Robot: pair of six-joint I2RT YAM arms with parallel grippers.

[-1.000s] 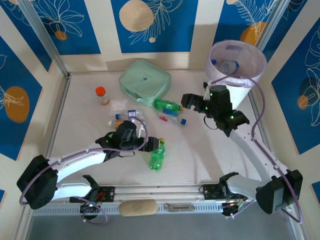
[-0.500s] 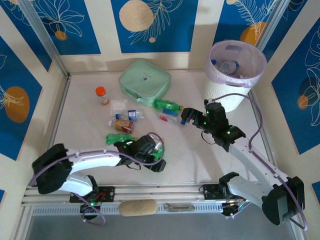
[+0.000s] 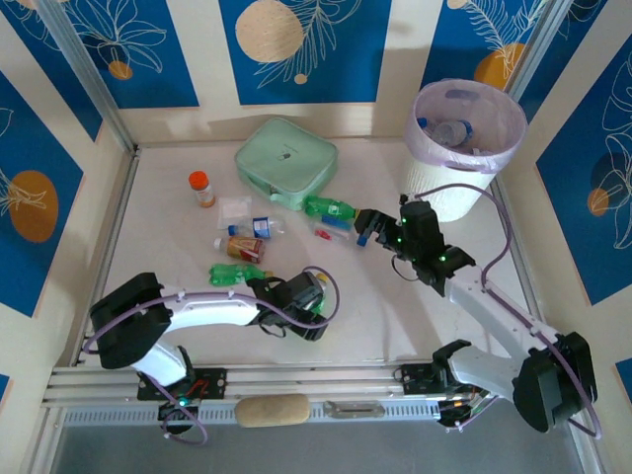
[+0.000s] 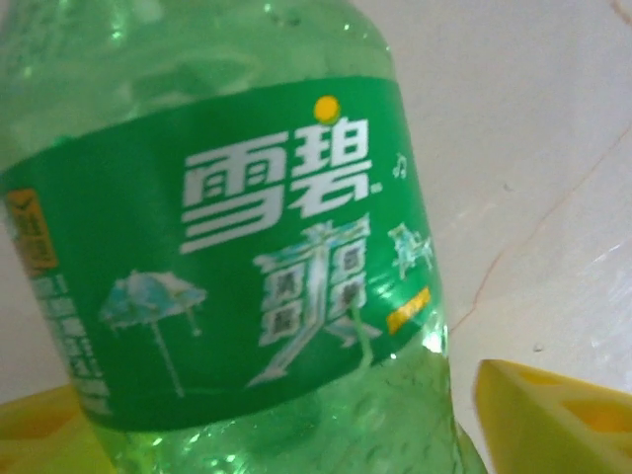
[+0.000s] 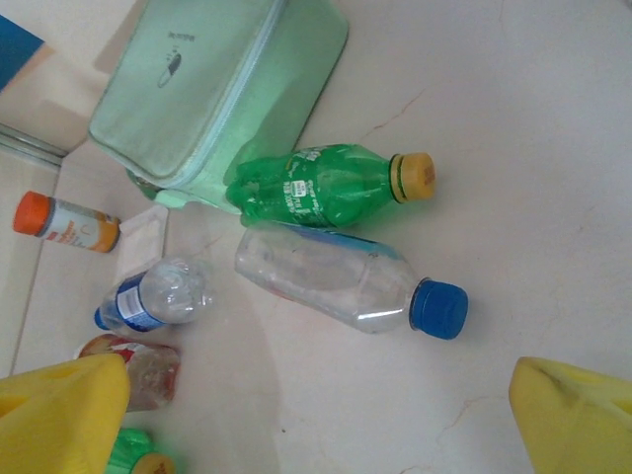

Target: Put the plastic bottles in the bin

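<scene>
On the green bottle [image 4: 247, 59], the label [image 4: 128, 257] carries the white characters "雪碧" beneath a yellow dot; its smaller print is unreadable. The pouch [image 5: 217, 89] bears a small, illegible logo.

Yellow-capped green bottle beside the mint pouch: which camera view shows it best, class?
Right wrist view: the yellow-capped green bottle lies whole and close, label and cap clear. Top external shows it small, beside the mint pouch.

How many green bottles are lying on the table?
3: one green bottle beside the mint pouch, one left of the left gripper, one between its fingers. The bin may hide more.
</scene>
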